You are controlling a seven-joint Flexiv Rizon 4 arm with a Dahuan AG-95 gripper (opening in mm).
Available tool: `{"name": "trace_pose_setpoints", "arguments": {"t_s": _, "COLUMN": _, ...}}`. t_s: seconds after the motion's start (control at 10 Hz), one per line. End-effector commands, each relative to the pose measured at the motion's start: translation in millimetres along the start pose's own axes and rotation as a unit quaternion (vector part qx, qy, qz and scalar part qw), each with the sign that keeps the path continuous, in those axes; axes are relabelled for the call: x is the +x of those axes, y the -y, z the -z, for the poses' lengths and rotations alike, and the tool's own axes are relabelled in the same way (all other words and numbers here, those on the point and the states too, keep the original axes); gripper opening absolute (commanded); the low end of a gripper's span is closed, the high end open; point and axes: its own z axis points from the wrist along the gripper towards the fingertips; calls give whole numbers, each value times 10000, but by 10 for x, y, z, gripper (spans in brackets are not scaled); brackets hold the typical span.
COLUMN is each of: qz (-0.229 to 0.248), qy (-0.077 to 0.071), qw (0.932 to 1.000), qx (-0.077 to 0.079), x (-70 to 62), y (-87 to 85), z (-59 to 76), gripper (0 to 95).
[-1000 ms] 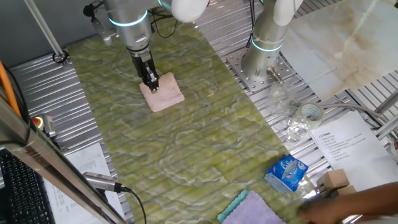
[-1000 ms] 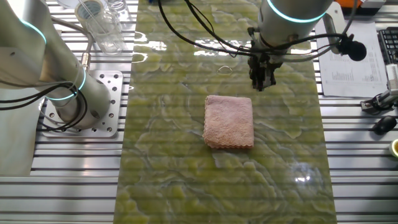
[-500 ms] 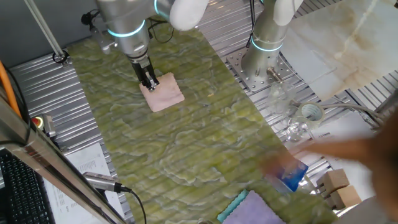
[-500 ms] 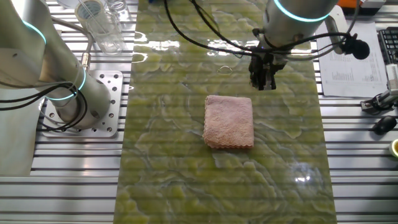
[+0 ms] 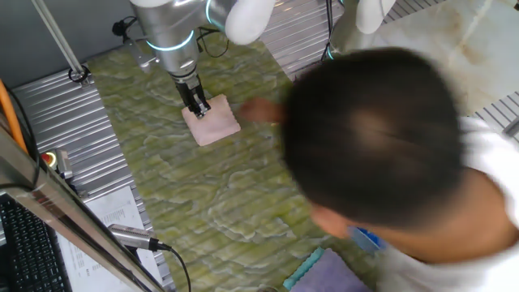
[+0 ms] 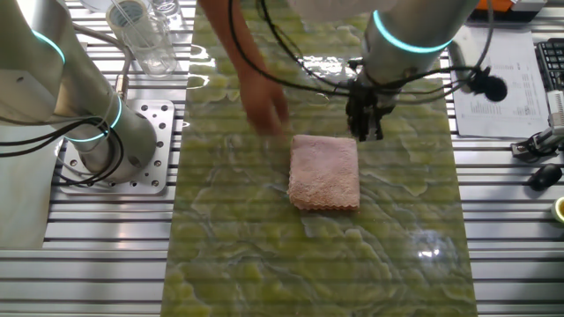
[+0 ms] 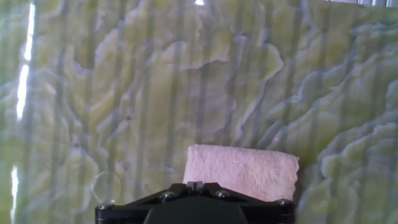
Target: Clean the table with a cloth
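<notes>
Since the earlier frame, a person's head [image 5: 381,154] and hand [image 6: 264,101] are entering, reaching near the one cloth [image 6: 324,171] mid-frame on the table [image 6: 238,255]. One gripper [image 6: 364,132] is hovering at the cloth's upper right edge, fingers looking narrow; no writing is reading clearly.

Legible text: none. Printed sheet [image 5: 96,235] beside keyboard [image 5: 24,251], one fixed view: lines of print too small to read. Printed sheet [image 6: 492,92] at right edge, the other fixed view: print likewise unreadable. No brands, numbers or signs made out elsewhere
</notes>
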Motion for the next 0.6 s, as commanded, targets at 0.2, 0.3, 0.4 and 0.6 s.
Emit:
{"name": "trace_pose_setpoints", "arguments": {"t_s": 0.2, "qz": 76, "qy": 4, "qw": 10000, "qx": 3, "x": 52, "y": 61, "z": -17, "gripper": 0}}
{"name": "trace_pose_setpoints", "arguments": {"t_s": 0.3, "qz": 78, "qy": 3, "qw": 10000, "qx": 1, "x": 68, "y": 69, "z": -23, "gripper": 0}}
{"name": "trace_pose_setpoints", "arguments": {"t_s": 0.4, "qz": 91, "qy": 16, "qw": 10000, "qx": 4, "x": 79, "y": 81, "z": -50, "gripper": 0}}
{"name": "trace_pose_setpoints", "arguments": {"t_s": 0.6, "qz": 119, "qy": 52, "qw": 9999, "qx": 2, "x": 90, "y": 89, "z": -99, "gripper": 0}}
